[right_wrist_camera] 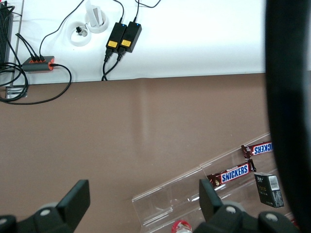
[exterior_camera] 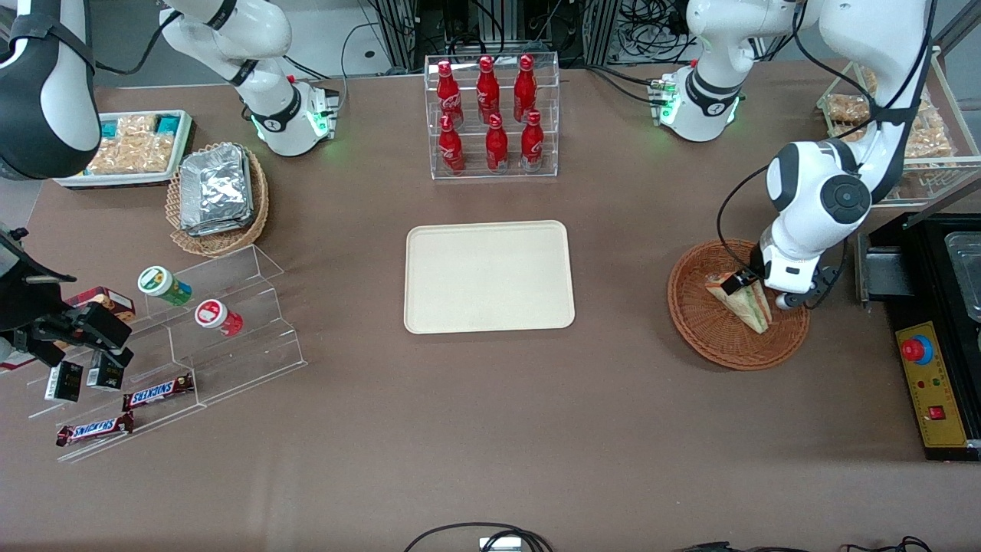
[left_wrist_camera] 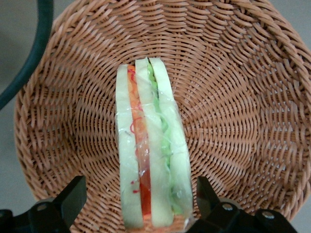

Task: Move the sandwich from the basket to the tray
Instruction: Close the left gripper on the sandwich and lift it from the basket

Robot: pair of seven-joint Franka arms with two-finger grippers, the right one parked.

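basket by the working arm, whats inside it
One wrapped sandwich lies in the basket, the open gripper straddling its end. The weave under the sandwich is hidden.

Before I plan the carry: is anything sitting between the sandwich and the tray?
Nothing visible. The sandwich lies in the basket with the gripper straddling it, jaws open; only bare tabletop separates the basket from the empty tray.

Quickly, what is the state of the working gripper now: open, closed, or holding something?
Gripper: open, down in the basket, its fingers on either side of the sandwich, not yet closed on it.
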